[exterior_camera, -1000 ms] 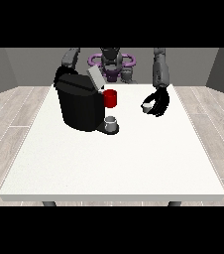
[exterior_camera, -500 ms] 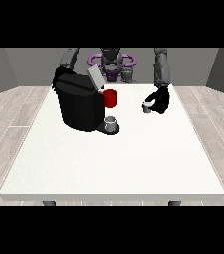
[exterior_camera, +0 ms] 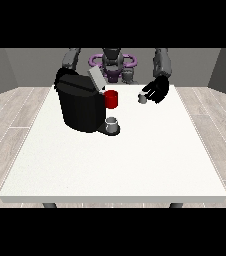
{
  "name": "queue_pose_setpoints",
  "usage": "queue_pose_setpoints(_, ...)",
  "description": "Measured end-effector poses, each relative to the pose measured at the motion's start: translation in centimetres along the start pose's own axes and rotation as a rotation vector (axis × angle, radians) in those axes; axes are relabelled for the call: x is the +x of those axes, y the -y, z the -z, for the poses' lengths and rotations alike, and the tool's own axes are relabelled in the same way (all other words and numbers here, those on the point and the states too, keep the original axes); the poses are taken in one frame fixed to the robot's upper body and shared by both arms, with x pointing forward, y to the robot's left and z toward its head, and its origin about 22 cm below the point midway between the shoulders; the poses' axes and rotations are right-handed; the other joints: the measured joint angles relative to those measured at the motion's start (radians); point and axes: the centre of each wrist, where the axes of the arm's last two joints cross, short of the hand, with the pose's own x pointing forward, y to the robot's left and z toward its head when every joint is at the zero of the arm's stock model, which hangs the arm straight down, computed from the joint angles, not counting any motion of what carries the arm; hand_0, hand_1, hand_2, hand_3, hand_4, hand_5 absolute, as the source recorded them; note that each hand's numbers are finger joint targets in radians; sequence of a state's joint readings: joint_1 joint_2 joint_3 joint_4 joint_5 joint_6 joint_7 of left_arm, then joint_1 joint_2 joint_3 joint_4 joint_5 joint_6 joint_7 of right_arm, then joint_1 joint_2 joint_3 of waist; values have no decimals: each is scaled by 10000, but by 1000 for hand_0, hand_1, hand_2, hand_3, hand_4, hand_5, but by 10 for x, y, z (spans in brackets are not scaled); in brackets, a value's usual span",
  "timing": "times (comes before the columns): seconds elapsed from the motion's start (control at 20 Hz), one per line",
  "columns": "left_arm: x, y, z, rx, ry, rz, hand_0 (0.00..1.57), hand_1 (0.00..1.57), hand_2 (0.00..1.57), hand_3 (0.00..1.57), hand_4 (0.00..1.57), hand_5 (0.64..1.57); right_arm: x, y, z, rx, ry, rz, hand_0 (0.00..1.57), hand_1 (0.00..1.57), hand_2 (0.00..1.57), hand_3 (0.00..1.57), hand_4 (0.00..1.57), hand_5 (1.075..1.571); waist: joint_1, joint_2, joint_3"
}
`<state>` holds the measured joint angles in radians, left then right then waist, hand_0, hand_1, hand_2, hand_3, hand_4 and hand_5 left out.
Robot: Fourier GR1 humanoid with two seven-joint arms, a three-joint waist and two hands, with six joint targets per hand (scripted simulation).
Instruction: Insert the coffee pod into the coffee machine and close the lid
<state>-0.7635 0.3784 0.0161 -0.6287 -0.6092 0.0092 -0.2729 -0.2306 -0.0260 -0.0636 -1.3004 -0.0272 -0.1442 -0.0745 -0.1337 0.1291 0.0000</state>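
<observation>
The robot hand at the view's right [exterior_camera: 157, 89] has lifted over the last second, rising off the worktop [exterior_camera: 135, 160] and drifting toward the coffee machine [exterior_camera: 80, 102]; the coffee pod [exterior_camera: 142, 99], small and grey, goes with it, pinched at the fingertips and now in the air to the right of the machine's red part [exterior_camera: 112, 99]. That suggests the pickup is done and the carry to the machine has begun. The lid [exterior_camera: 96, 78] stands tilted up, so the slot looks ready. The other robot hand is hidden behind the machine; whether its fingers are apart or together I cannot tell. Counted: one machine, one pod, one grey cup [exterior_camera: 112, 122] on the machine's base.
</observation>
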Motion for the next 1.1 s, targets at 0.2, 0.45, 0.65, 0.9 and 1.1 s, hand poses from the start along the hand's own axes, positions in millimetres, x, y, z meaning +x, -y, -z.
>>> queue_pose_setpoints(0.2,22,-25,14,-171,537,52,1255,1255,1332,1288,556,1571,-3,3,3,47,-126,6,0,0,0,0,475,1571,-19,-239,3)
queue_pose_setpoints(0.45,35,-37,20,-52,781,87,1255,1255,1332,1288,556,1571,-7,2,-2,204,-61,93,0,0,0,0,500,1571,-189,-309,3)
queue_pose_setpoints(0.65,52,-57,29,418,927,69,1011,1011,1199,1224,543,1571,4,-4,6,375,445,212,0,0,0,0,494,1571,-450,37,1)
queue_pose_setpoints(0.9,72,-93,37,908,914,36,1211,1211,1253,1199,507,1571,17,-6,14,505,622,119,0,0,0,0,511,1571,-795,167,2)
queue_pose_setpoints(1.1,85,-124,41,1429,883,-116,1282,1282,1332,1269,479,1571,30,-18,16,653,867,6,0,0,0,0,549,1571,-1206,431,-1)
